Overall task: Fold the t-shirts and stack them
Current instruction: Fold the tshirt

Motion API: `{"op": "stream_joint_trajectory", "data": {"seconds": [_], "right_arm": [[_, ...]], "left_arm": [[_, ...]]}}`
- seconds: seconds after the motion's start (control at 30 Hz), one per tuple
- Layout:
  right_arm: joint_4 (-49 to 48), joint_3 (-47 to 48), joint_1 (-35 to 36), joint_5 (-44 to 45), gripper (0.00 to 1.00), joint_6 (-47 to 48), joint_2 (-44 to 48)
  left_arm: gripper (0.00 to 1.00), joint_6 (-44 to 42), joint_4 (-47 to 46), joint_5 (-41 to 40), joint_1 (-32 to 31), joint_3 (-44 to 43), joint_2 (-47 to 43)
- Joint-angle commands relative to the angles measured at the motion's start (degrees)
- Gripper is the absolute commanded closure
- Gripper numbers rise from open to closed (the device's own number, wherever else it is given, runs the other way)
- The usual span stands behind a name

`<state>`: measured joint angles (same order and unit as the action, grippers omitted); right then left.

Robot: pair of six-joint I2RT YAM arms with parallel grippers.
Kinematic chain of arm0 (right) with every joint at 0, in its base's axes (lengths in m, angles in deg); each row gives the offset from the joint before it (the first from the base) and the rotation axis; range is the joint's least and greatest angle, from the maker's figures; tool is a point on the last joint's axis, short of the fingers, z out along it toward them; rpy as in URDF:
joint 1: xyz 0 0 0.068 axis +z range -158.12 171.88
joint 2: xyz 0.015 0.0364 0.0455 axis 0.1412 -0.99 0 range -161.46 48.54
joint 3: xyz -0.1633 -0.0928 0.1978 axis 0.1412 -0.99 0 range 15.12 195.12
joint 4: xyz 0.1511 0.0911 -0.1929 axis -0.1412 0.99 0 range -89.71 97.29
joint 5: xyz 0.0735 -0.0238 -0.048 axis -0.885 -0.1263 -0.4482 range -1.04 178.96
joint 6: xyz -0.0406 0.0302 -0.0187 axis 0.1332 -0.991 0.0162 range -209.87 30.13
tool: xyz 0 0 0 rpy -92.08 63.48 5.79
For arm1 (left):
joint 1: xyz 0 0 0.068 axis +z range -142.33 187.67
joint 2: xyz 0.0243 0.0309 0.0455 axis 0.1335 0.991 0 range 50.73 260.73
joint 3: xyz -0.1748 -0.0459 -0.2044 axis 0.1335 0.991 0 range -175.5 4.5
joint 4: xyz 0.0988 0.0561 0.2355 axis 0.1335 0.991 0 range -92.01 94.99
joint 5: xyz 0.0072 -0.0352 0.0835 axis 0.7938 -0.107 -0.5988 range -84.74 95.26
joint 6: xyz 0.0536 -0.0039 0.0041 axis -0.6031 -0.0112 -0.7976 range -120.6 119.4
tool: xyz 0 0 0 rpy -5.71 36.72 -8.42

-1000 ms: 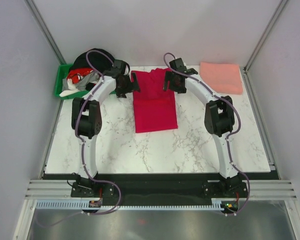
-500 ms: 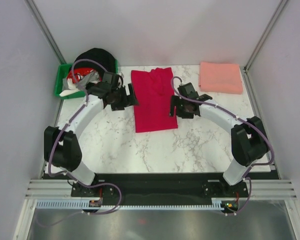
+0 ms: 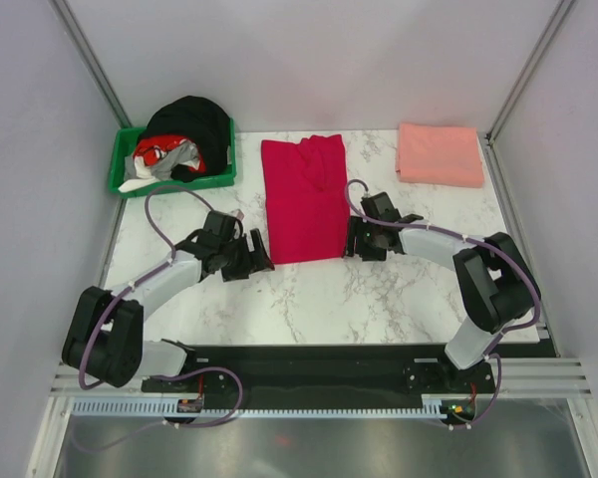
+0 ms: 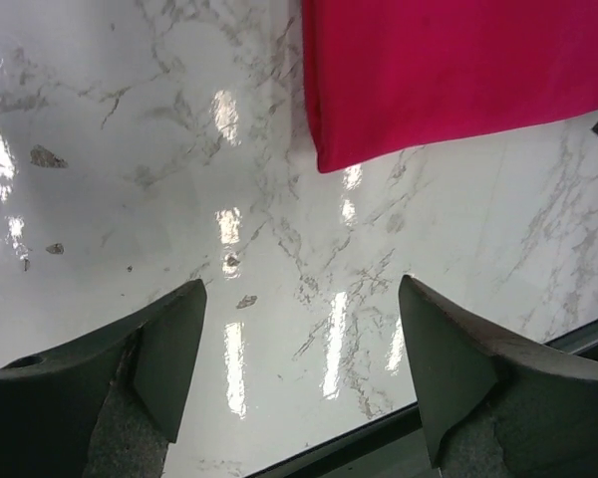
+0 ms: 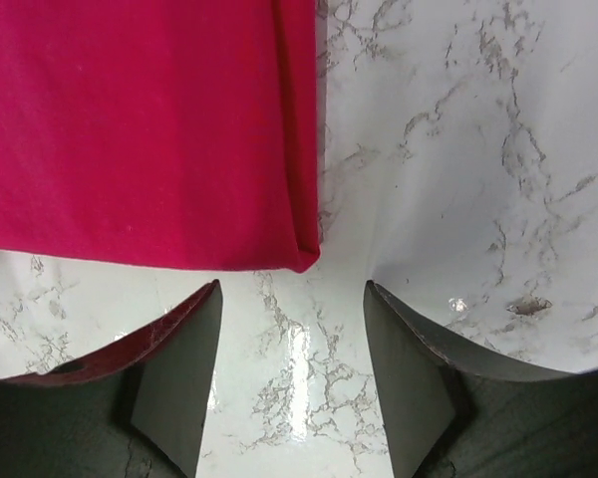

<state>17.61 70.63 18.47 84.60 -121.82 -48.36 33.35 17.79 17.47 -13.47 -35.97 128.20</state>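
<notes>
Jaws both open, pulled back to near corners of red t-shirt [image 3: 304, 199]

The table [image 3: 379, 299] looks like polished white marble with grey veins, glossy enough to throw back the lamps. The red shirt [image 3: 301, 199] is soft matt cloth, smooth and finely woven; the pink shirt [image 3: 441, 154] is the same dull cloth. The bin [image 3: 125, 171] is green plastic. The fingers [image 4: 169, 358] are dark, matt and grainy. The rail [image 3: 319, 378] is ribbed bare metal.
</notes>
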Motion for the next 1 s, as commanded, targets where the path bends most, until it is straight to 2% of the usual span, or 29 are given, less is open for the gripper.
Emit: {"op": "stream_joint_trajectory", "data": {"seconds": [0.0, 0.13, 0.3, 0.4, 0.53, 0.63, 0.77, 0.8, 0.9, 0.93, 0.97], "right_arm": [[-5.0, -1.0, -0.9, -2.2, 0.34, 0.0, 2.9], [-6.9, -0.9, -2.1, -3.7, 0.34, -0.4, 0.8], [-10.7, -2.2, -3.7, -7.1, 0.40, -0.9, -2.1], [-11.3, -2.3, -3.9, -7.5, 0.50, -0.6, -3.5], [-11.9, -3.0, -4.0, -7.4, 0.59, -0.2, -4.7], [-12.3, -4.0, -4.2, -7.8, 0.71, -0.2, -5.2], [-13.2, -5.1, -4.4, -8.0, 0.78, -0.3, -5.5], [-13.4, -5.2, -4.4, -8.1, 0.80, -0.3, -5.7], [-14.0, -5.9, -4.6, -8.6, 0.88, -0.7, -6.0], [-14.2, -6.1, -4.7, -8.8, 0.91, -0.7, -6.0], [-14.2, -6.1, -4.7, -9.1, 0.91, -0.8, -6.0]], "left_arm": [[0.15, 2.0, -7.4, -0.1, -0.1, 0.3, -3.9], [0.17, 3.0, -11.3, -0.8, -0.1, 1.7, -2.8], [0.19, 4.8, -16.6, -0.1, -0.2, 2.2, 2.1], [0.23, 5.4, -18.7, 0.1, -0.2, 2.0, 6.0], [0.35, 6.3, -21.9, -0.1, -0.6, 1.7, 10.0], [0.40, 7.1, -23.7, -0.4, -1.1, 1.6, 12.2], [0.46, 8.4, -25.9, -1.0, -1.6, 1.9, 14.7], [0.49, 8.7, -26.2, -1.1, -1.6, 1.8, 15.2], [0.76, 9.5, -27.1, -1.0, -2.1, 1.8, 16.5], [0.88, 9.6, -27.5, -1.1, -2.2, 1.7, 16.7], [0.92, 9.7, -27.4, -1.1, -2.3, 1.7, 16.8]]}}
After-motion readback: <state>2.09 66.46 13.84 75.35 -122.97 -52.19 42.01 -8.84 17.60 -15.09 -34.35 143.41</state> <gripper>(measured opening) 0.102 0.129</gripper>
